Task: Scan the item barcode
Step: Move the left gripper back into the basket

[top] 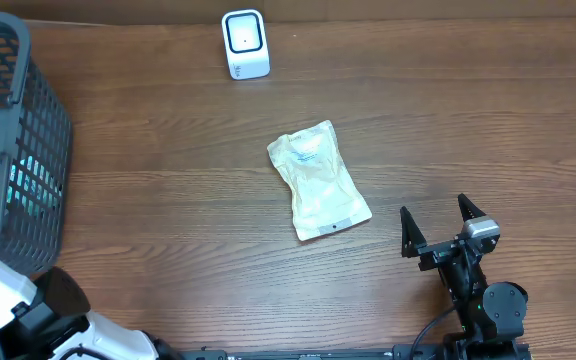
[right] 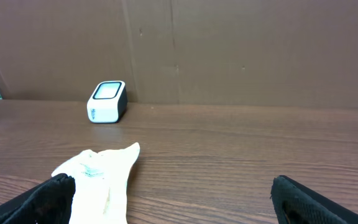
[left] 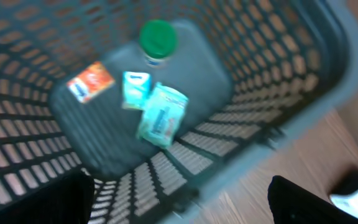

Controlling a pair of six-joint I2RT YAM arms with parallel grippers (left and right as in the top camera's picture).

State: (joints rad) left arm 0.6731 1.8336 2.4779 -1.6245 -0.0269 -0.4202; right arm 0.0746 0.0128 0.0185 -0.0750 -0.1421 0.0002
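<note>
pouch (top: 319,180) centre of table (top: 168,220); scanner (top: 245,44) behind it; basket (top: 38,150) far left, bottle (left: 158,38) inside.

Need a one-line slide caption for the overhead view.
White pouch lies between the barcode scanner and the open right tool; grey basket at left.

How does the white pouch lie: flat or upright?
Flat. The white pouch lies spread on the table, its whole face visible from overhead.

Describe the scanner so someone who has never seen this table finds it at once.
Start at the wooden table and go to its far edge. There, beyond the pale pouch lying mid-table, stands the scanner. It is the only small white box, with a pale, dark-rimmed window on its face.
</note>
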